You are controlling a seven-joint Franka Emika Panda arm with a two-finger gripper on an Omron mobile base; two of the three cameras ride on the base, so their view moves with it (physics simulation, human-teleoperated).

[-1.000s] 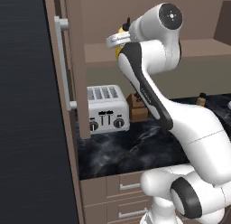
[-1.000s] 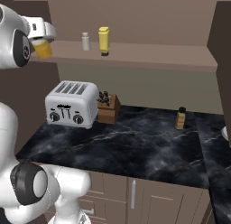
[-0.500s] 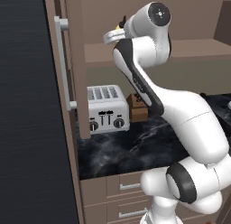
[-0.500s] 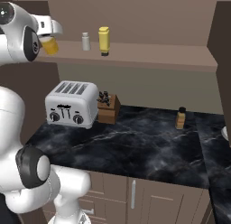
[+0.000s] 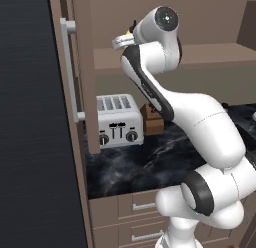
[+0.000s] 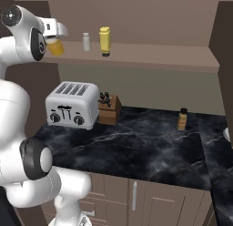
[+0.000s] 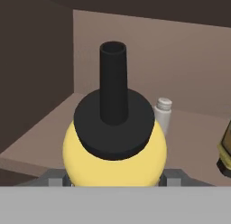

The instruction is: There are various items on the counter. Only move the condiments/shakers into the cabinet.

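My gripper point(image 6: 53, 37) is shut on a yellow bottle point(image 7: 115, 148) with a black cap and spout. It holds the bottle upright at the left end of the open cabinet's shelf point(image 6: 159, 57), just above shelf height. A pale grey shaker point(image 6: 86, 41) and a taller yellow bottle point(image 6: 105, 40) stand on that shelf to the right of the held bottle point(image 6: 56, 48). In the hand view the shaker point(image 7: 163, 114) is just behind the held bottle. A squat yellow bottle with a darker cap point(image 6: 182, 119) stands on the black marble counter point(image 6: 145, 152) at the back right.
A silver four-slot toaster point(image 6: 73, 105) and a brown knife block point(image 6: 109, 109) stand under the shelf at the back left. The open cabinet door point(image 5: 82, 67) with its long bar handle point(image 5: 70, 72) stands close left of the arm. Brown drawers run below the counter.
The arm's upper joints have moved forward. The hand has carried the yellow bottle closer to the shelf. The grip is unchanged.
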